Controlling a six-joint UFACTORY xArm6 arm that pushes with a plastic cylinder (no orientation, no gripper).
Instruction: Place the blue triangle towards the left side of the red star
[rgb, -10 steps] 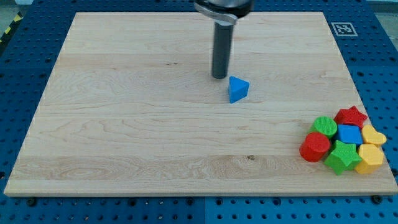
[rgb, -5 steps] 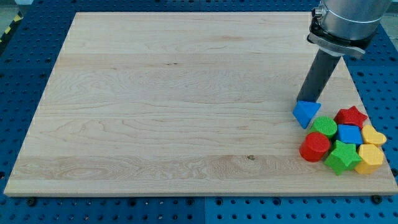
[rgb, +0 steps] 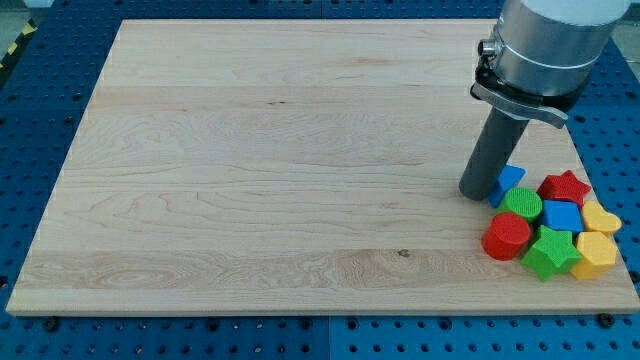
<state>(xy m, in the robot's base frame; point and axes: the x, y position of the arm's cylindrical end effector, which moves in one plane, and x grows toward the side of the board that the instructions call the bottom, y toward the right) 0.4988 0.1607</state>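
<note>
The blue triangle lies near the board's right edge, just left of the red star and above the green cylinder. My tip rests on the board against the triangle's left side and hides part of it. A small gap shows between the triangle and the star.
A cluster sits at the board's lower right: a red cylinder, a blue cube, a green star, a yellow heart and a yellow block. The wooden board lies on a blue pegboard table.
The blue triangle went from the board's middle to the right, next to the red star. My tip followed it and now stands on its left side instead of above it.
</note>
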